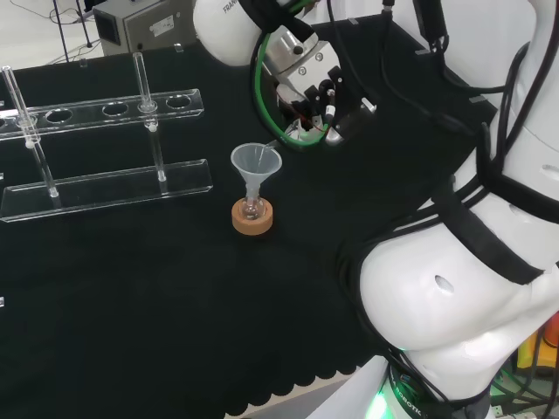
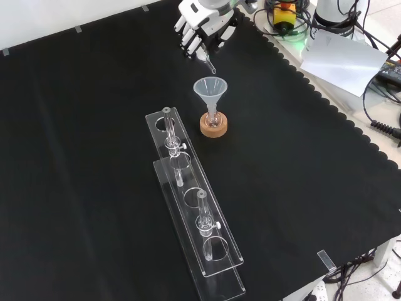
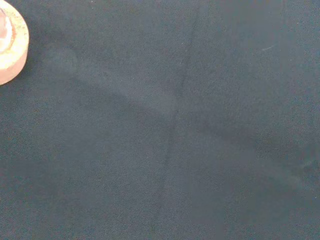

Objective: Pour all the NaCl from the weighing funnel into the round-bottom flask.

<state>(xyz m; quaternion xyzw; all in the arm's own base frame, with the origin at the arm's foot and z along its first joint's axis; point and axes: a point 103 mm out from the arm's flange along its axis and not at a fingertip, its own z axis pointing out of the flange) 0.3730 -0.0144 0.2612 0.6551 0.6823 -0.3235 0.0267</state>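
Weighing funnel (image 2: 209, 63), pinched in the robot hand (image 2: 195, 29), tips above the flask's funnel (image 2: 208, 89).

The weighing funnel (image 2: 210, 63) — a slim clear piece — is pinched at the fingers (image 2: 191, 39), its thin spout slanting down from the fingertips in the front view. The spout tip is seen just above the far rim of a clear cone funnel (image 2: 208, 89), whether touching cannot be told. That cone is seated upright in the neck of the small round-bottom flask (image 1: 253, 209), held on a cork ring (image 1: 252, 218) — below the fingers and nearer the camera in the front view. Contents cannot be made out.
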